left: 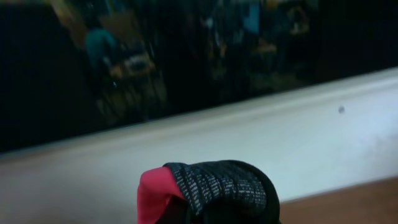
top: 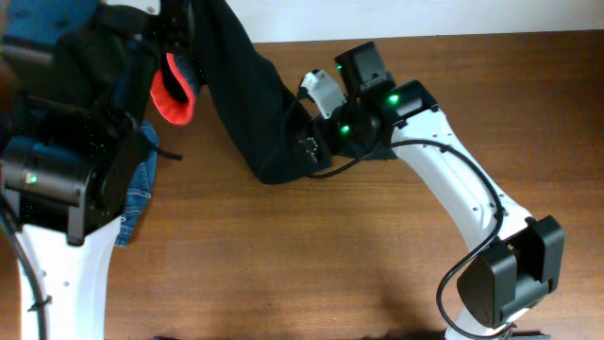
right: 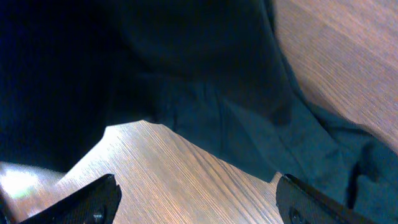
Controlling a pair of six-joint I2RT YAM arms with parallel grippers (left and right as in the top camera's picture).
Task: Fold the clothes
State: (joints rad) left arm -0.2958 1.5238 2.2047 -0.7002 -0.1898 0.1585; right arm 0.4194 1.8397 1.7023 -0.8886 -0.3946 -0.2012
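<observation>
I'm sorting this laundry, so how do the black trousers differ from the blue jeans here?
The trousers are black with a red waistband; the jeans are blue denim. One trouser leg stretches in a long band across the table towards the right gripper, while the jeans lie bunched, mostly hidden under the left arm. Both rest partly on the wooden table.
</observation>
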